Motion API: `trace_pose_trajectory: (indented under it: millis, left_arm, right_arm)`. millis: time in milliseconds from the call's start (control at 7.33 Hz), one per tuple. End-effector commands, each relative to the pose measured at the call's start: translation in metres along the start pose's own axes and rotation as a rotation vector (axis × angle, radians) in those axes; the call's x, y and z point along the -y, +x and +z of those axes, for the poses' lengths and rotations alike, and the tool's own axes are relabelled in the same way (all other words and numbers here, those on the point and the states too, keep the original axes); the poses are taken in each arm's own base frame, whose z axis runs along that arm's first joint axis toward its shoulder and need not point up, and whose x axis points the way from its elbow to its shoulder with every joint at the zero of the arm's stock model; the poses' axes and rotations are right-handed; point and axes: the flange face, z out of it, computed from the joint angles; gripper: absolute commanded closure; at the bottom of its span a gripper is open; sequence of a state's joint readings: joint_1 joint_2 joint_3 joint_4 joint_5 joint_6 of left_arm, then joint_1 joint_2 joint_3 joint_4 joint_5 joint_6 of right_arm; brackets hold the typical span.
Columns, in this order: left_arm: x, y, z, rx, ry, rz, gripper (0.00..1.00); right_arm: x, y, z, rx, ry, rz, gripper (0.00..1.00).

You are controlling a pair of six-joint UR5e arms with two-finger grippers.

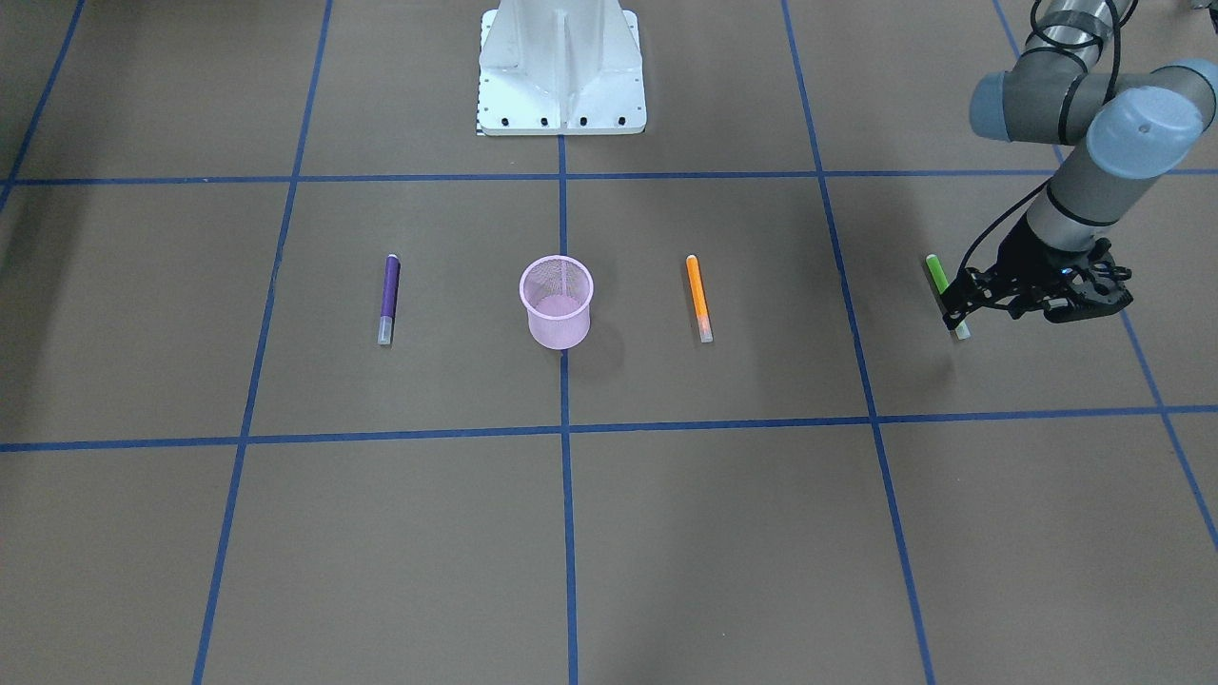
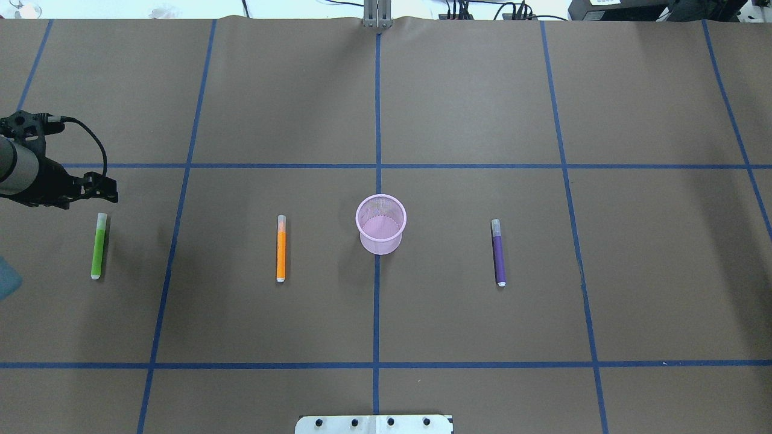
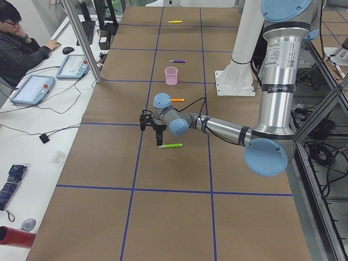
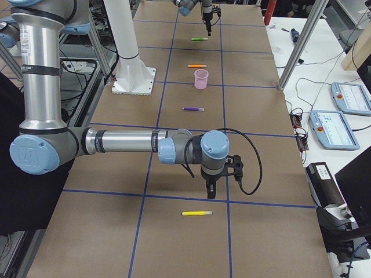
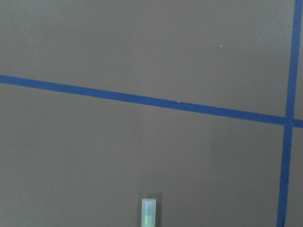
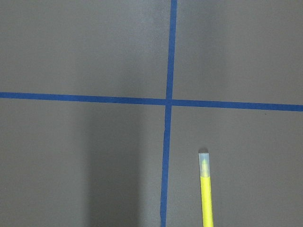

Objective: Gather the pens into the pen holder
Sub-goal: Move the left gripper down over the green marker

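The left arm is coming in low from the robot's left side, its forearm stretching out over the desk (image 2: 482,90) and its wrist bending so that the left claw (image 2: 107,188) is pointing down. That claw is hanging just beside the pale cap end of the green pen (image 2: 98,246). I cannot tell whether its fingers are spread or pressed together, but it is not touching the pen. The left wrist view is catching only that cap end at its bottom edge.

The right arm is reaching out level in the exterior right view, with its wrist turning the right claw (image 4: 211,194) straight down over a blue tape line (image 4: 174,197). The claw is hovering near a yellow pen (image 4: 197,213) and gripping nothing that shows. Its opening cannot be judged from that side view.

Four pens are lying flat on the desk: one green, one orange, one purple and one yellow. One pink mesh pen holder (image 2: 380,242) is standing upright on the centre tape line. The orange pen (image 2: 281,248) is lying on the holder's left in the overhead view and the purple pen (image 2: 499,253) on its right, each well apart from it. The green pen is lying farther left again. These three are lying parallel, with their cap ends pointing away from the robot.
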State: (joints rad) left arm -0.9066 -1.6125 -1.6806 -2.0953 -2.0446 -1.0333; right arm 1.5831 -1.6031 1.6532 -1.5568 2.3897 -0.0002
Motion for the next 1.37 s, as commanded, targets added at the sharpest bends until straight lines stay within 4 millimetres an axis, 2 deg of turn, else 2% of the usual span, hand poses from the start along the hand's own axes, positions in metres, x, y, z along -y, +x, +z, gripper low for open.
trace_pose_trajectory:
  millis: [0,137,546,1229]
  left_arm:
    - [-0.016,0.003,0.023,0.03,0.008,0.025,0.01]
    - [-0.02,-0.006,0.025,0.039,0.002,0.021,0.02]
    - [-0.026,-0.012,0.028,0.048,-0.009,0.02,0.13]
    - [-0.032,-0.01,0.033,0.052,-0.022,0.029,0.28]
  right_arm:
    - [0.0,0.001,0.0,-0.003,-0.001,0.001,0.0]
    - [0.0,0.001,0.0,-0.003,-0.001,0.001,0.0]
    - [0.002,0.0,0.0,-0.003,0.0,0.0,0.0]
    - [0.003,0.0,0.0,-0.004,0.0,-0.002,0.0]
